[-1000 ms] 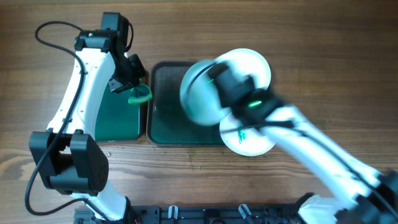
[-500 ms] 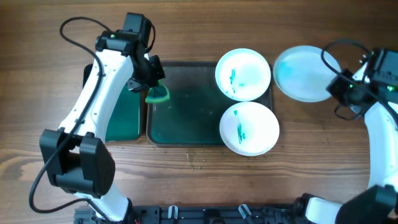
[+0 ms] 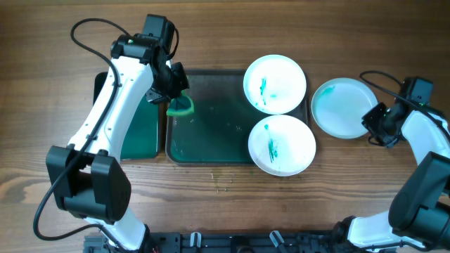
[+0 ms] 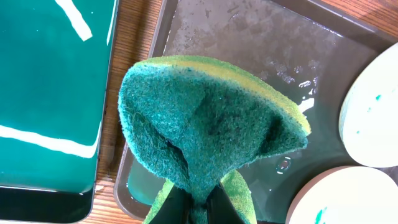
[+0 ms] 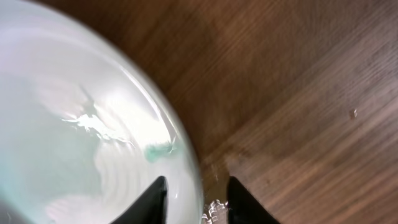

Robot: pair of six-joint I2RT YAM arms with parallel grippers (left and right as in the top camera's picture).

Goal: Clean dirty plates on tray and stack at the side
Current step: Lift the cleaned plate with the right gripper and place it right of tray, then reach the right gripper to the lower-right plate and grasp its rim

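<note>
The bluish plate is now lying nearer the tray than before, the right gripper opening beside its rim, while two smeared plates are sitting on the tray's right end and the left gripper is pinching one sponge

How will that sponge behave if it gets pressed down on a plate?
Probably soft and floppy: the sponge is folded where the left gripper pinches it. It would likely flatten and spread under pressure. The wet tray suggests it may also be soaked and drip.
</note>
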